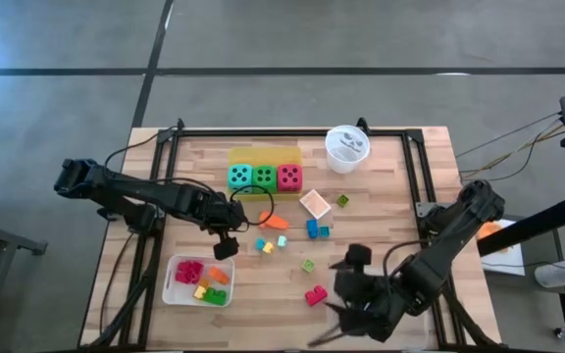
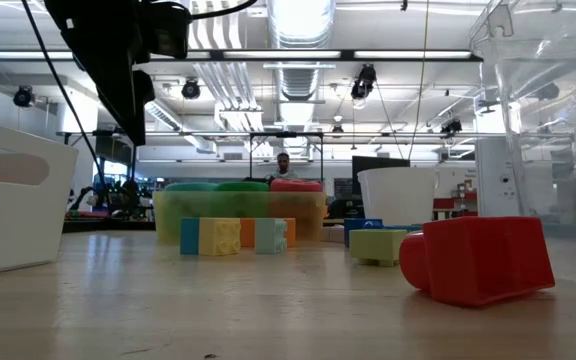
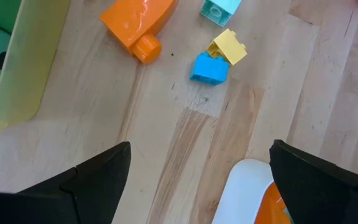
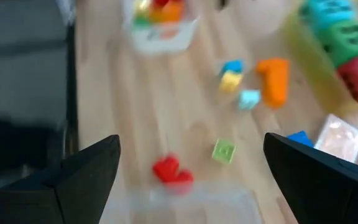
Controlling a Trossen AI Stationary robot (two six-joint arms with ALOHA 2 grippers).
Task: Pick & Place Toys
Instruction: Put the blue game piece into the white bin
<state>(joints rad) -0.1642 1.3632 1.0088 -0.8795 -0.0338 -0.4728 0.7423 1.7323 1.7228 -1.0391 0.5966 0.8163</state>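
Near the tabletop's middle lie small bright blocks (image 1: 314, 229): blue, yellow, orange, green, and a red one (image 1: 315, 295) closer to the front edge. Three dotted dice (image 1: 263, 177), teal, green and red, stand in a row in a yellow tray (image 1: 263, 154). More blocks fill a white tray (image 1: 172, 285). Both hands, left (image 1: 225, 249) and right (image 1: 341, 316), hang open and empty. Right wrist view is blurred.

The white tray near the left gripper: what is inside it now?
The white tray holds small blocks: red, orange, yellow and green. Anything lying beneath that pile is covered and cannot be seen.
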